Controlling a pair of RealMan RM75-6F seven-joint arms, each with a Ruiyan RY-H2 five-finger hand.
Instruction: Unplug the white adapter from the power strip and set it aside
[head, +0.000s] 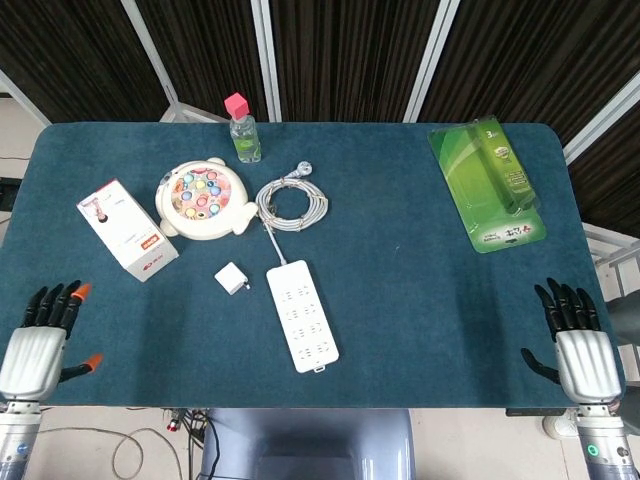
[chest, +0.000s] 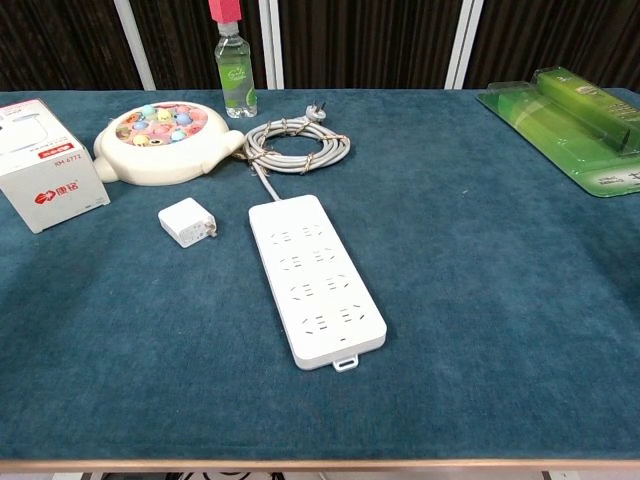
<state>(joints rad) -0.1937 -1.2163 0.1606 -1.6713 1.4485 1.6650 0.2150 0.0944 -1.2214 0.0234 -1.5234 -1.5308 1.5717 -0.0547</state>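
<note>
The white adapter (head: 231, 278) (chest: 187, 221) lies loose on the blue cloth, just left of the white power strip (head: 301, 314) (chest: 314, 277), prongs pointing toward it. No plug sits in the strip's sockets. The strip's cable is coiled (head: 291, 203) (chest: 297, 144) behind it. My left hand (head: 38, 343) hovers at the near left corner of the table, fingers spread, empty. My right hand (head: 576, 343) is at the near right edge, likewise spread and empty. Neither hand shows in the chest view.
A round toy with coloured buttons (head: 203, 197) (chest: 166, 140), a white and red box (head: 126, 229) (chest: 42, 163) and a small bottle with a pink cap (head: 242, 130) (chest: 233, 58) stand at the back left. A green blister pack (head: 488, 183) (chest: 576, 122) lies at the back right.
</note>
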